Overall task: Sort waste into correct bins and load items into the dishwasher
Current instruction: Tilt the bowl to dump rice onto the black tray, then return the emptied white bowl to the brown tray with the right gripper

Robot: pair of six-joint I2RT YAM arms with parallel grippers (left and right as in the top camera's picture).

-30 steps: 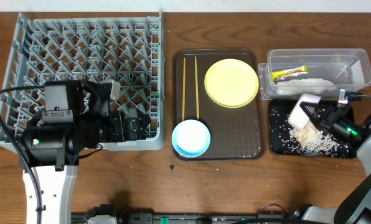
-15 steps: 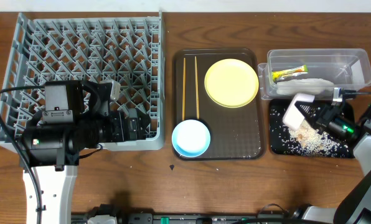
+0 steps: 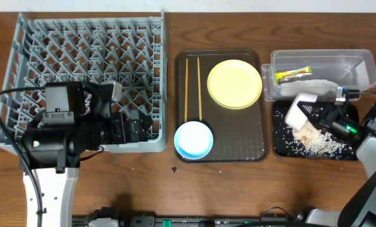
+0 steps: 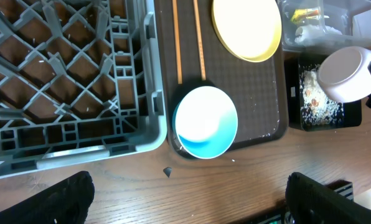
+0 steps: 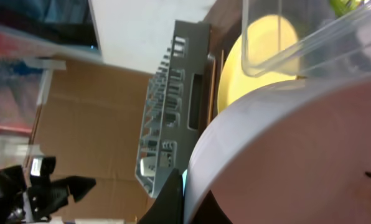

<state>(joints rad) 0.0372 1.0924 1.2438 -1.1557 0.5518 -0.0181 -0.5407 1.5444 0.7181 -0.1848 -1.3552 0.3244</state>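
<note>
I'm holding the small round white bowl (image 3: 298,111) tilted, right end effector (image 3: 311,115) clamped on it, above the glossy black rectangular tray (image 3: 279,140), frame right.

Looming white bowl (image 5: 297,162), yellow plate (image 5: 230,78) behind

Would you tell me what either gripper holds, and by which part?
The right gripper grips the white bowl by its rim; the left gripper holds nothing.

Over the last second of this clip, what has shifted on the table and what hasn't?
The right gripper, shut on the white bowl, carried it slightly left over the black tray, still tilted above the rice. The left arm, yellow plate, blue bowl and chopsticks stayed put.
</note>
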